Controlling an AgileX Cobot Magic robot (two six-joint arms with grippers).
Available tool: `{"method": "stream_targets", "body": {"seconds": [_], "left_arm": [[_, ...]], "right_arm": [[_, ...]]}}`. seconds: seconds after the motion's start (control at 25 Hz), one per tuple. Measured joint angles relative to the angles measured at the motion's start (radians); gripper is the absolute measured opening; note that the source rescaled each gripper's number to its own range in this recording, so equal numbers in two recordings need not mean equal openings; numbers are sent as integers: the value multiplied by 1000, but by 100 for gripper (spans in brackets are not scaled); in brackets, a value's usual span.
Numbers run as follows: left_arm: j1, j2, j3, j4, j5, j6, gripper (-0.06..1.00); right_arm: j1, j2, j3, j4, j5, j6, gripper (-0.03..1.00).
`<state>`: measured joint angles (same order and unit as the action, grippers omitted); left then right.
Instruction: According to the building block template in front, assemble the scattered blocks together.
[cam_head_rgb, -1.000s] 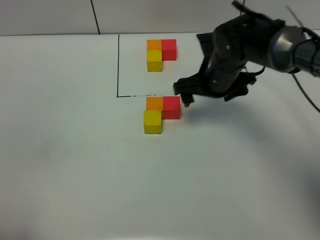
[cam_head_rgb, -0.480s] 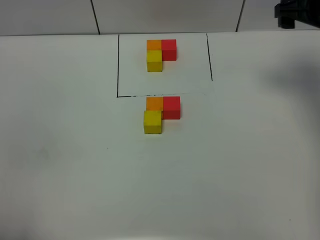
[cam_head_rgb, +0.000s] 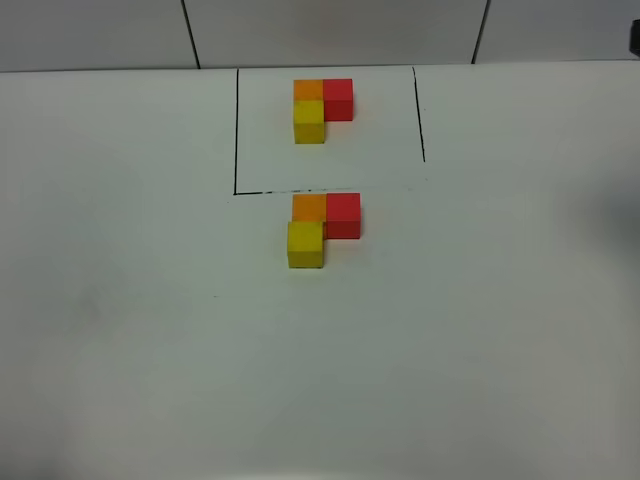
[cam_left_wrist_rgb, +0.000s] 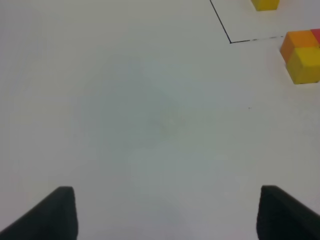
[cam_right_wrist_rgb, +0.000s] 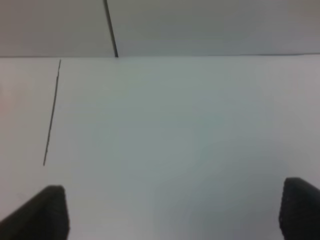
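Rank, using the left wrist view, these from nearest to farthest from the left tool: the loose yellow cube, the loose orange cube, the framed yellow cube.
1. Loose yellow cube, nearest the left tool, outside the frame.
2. Loose orange cube, just behind it, touching.
3. Framed yellow cube, farthest, inside the black frame line.

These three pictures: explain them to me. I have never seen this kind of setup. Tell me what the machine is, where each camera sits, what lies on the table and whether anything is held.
The machine is a robot with two arms, each ending in a two-fingered gripper. One picture comes from a camera mounted high above the white table. In it the arms are out of sight, except for a dark bit of the right gripper at the upper right edge. The other two come from cameras on the wrists; the dark shapes at their lower corners are the fingers. The left gripper and right gripper are both open and hold nothing.

On the table a drawn black frame encloses the template: orange, red and yellow cubes in an L. Just outside the frame, the blocks sit in the same L.
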<state>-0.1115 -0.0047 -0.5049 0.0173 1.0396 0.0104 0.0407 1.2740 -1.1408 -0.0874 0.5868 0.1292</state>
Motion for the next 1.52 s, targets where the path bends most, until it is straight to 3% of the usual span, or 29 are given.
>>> {"method": "stream_targets", "body": {"seconds": [0.24,0.52,0.84,1.0,1.24,1.52], "left_arm": [[0,0,0,0,0,1,63],[0,0,0,0,0,1,63],[0,0,0,0,0,1,63],[0,0,0,0,0,1,63],[0,0,0,0,0,1,63],[0,0,0,0,0,1,63]], "right_arm": [[-31,-329,191,1,85,0,77],[-36,-723,389,7,248,1,77],[-36,-1062,589,62,398,11,77],[-36,-1163,615,66,455,8,77],[-35,-1222,638,53,469,-85,77],[-8,-1222,642,54,469,-109,77]]}}
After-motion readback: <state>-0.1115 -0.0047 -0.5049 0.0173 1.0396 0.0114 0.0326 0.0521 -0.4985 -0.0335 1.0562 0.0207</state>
